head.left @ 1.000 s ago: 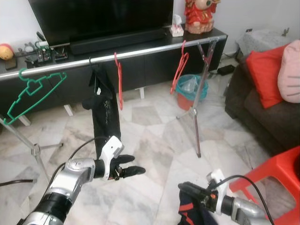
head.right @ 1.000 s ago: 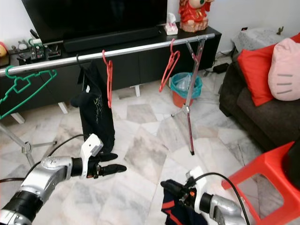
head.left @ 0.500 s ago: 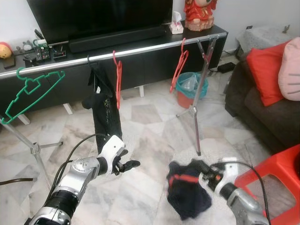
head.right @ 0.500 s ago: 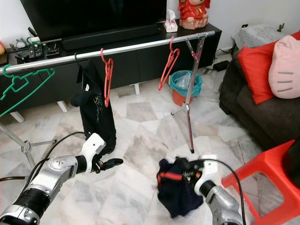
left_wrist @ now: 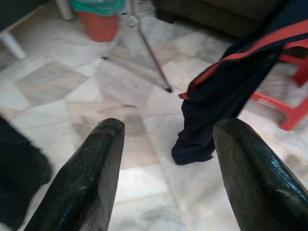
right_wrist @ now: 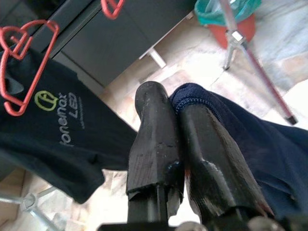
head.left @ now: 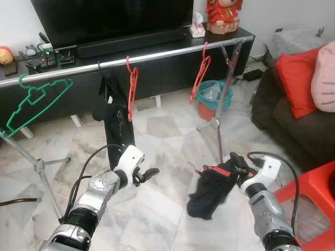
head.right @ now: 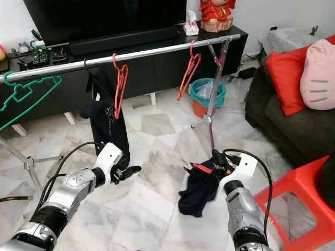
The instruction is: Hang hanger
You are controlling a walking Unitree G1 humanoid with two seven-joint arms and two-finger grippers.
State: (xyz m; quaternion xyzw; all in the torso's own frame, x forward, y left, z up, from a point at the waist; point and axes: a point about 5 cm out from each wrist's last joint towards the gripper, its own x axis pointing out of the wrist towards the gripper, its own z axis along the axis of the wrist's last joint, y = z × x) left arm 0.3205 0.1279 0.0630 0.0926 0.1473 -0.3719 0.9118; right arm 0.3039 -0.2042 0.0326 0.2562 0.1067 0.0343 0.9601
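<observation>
A silver rail (head.left: 157, 55) runs across in front of the TV cabinet. On it hang a green hanger (head.left: 36, 102), a black shirt (head.left: 118, 125), an empty red hanger (head.left: 132, 86) beside the shirt, and another red hanger (head.left: 201, 70) near the right end. My right gripper (head.left: 234, 161) is shut on a dark navy garment with a red stripe (head.left: 212, 188), which droops below it above the floor; in the right wrist view the navy cloth (right_wrist: 226, 120) is pinched between the fingers. My left gripper (head.left: 146, 175) is open and empty, low beside the black shirt's hem.
The rack's right tripod leg (head.left: 222, 125) stands just behind the held garment. A teal bin (head.left: 212, 99) is behind it. A red plastic stool (head.left: 314, 193) is at the right, and a dark sofa with a red cushion (head.left: 296, 78) lies beyond. A marble floor spreads between my arms.
My right gripper has raised the navy garment from low near the floor up and to the right. My left gripper has drifted slightly towards the black shirt.
</observation>
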